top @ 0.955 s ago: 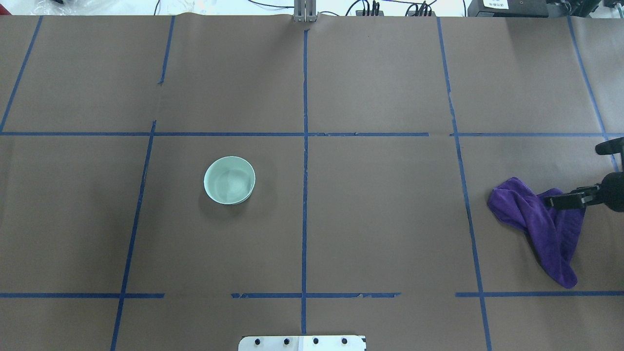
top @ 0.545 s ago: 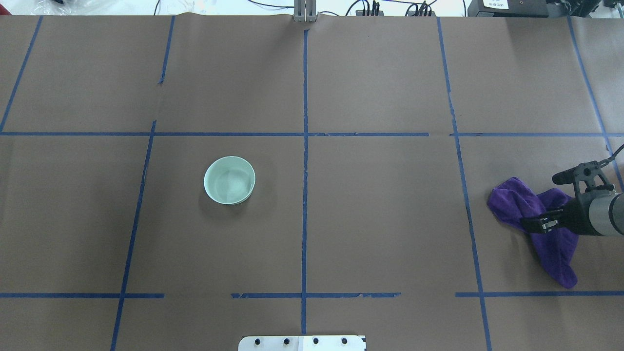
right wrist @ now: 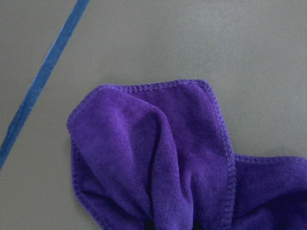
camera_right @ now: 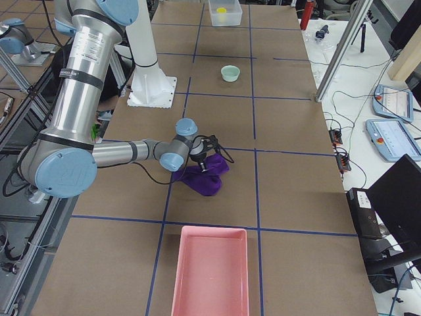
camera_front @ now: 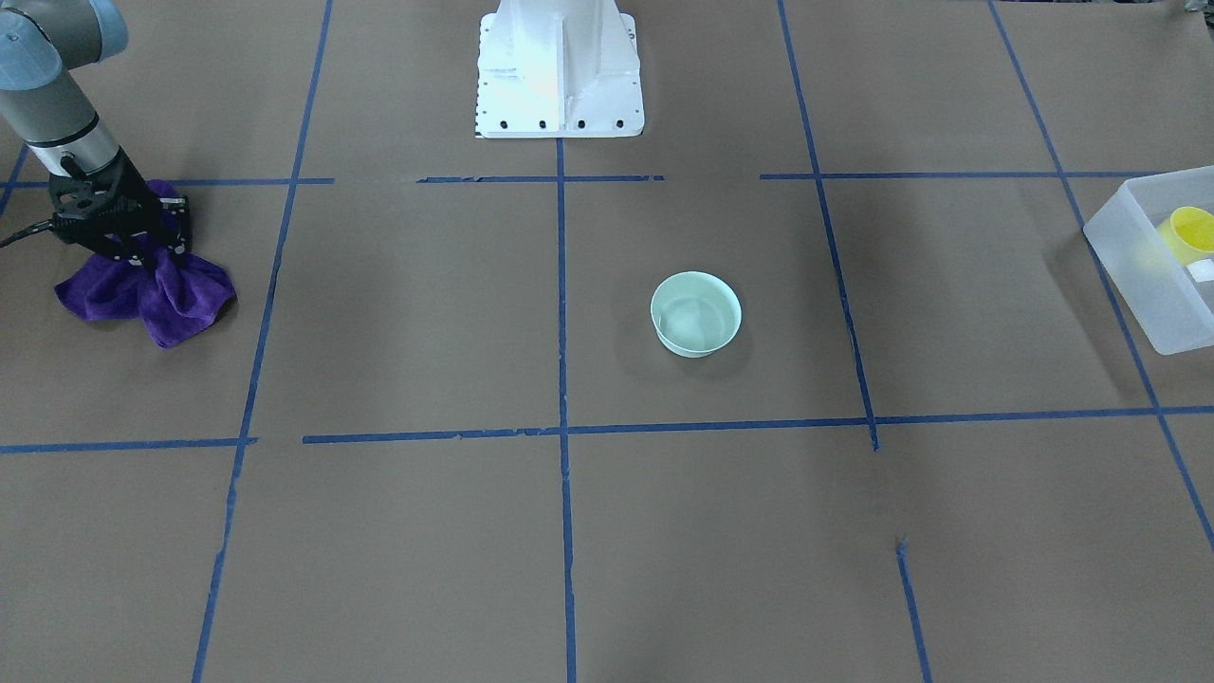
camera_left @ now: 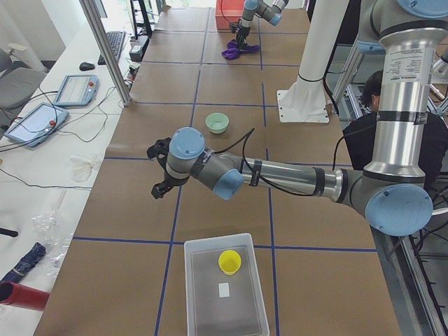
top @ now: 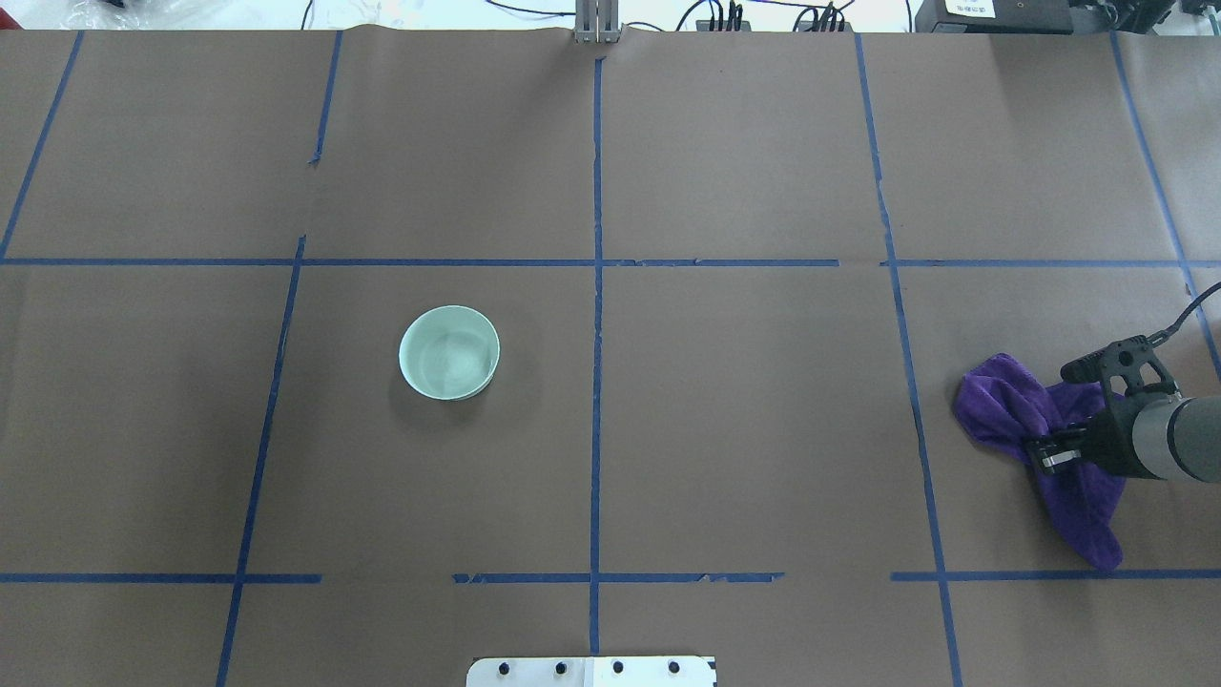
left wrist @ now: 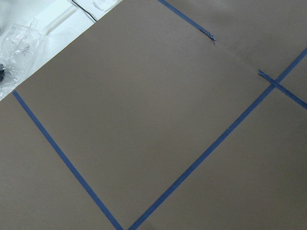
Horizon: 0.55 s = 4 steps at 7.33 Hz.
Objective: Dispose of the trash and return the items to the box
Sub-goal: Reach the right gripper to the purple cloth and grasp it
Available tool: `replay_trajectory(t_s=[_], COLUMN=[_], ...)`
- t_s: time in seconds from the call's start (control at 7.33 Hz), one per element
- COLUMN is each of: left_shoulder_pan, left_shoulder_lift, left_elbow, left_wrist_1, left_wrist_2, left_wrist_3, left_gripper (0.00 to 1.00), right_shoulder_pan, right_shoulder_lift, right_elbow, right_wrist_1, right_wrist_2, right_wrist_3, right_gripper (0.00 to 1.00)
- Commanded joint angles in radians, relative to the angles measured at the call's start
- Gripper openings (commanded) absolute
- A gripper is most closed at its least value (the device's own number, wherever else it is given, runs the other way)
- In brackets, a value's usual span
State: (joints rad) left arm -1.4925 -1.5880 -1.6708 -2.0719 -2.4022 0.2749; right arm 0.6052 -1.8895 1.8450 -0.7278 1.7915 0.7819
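Brown paper is covering the table point(top: 744, 429), with blue tape point(top: 597, 382) dividing it into large squares. At the table's right end, the right pincer point(top: 1040, 456) is pointing down into a crumpled purple cloth point(top: 1002, 405), and its tips are sinking among the folds. I cannot tell whether it is spread or pinching the fabric. Its wrist camera is showing the cloth's stitched hem and folds bunching toward the bottom edge of that view. Most of the cloth is spreading out from the pincer toward the table's middle, while one tail is trailing toward the robot's side.

Well apart from this pincer, past the centre tape line on the robot's left half, the mint-green bowl point(top: 448, 352) is sitting upright on the paper, alone in its square.

Only the left side view is catching the left pincer point(camera_left: 162, 187), hanging above bare paper, and it is wide open. The bowl is lying beyond it toward the far arm. On its other side, at the table's left end, the box point(camera_left: 187, 294) is holding the yellow cup point(camera_left: 229, 261) and a small white piece.

A pink tray point(camera_right: 210, 276) is lying near the right pincer, toward the table's end.
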Motion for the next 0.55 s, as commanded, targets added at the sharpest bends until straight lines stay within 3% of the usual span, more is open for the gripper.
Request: replay_trajectory(t_s=[0.0, 0.14, 0.41], left_shoulder_pan=[0.0, 0.0, 0.0], left_shoulder_lift=[0.003, 0.005, 0.007], left_elbow=[-0.001, -0.001, -0.004], left_wrist_1=[-0.001, -0.001, -0.001], left_wrist_2=[-0.002, -0.002, -0.003], left_wrist_3=[0.001, 0.001, 0.0], left_gripper=[1.0, 1.0, 1.0], right_shoulder_pan=[0.031, 0.086, 0.353], right_shoulder_lift=[-0.014, -0.014, -0.02], right_elbow=[0.005, 0.009, 0.058], right_wrist_1=[-0.004, -0.005, -0.115], right_wrist_2=[0.009, 0.043, 0.258], right_wrist_3=[-0.074, -0.12, -0.337], right_gripper=[0.0, 0.0, 0.0])
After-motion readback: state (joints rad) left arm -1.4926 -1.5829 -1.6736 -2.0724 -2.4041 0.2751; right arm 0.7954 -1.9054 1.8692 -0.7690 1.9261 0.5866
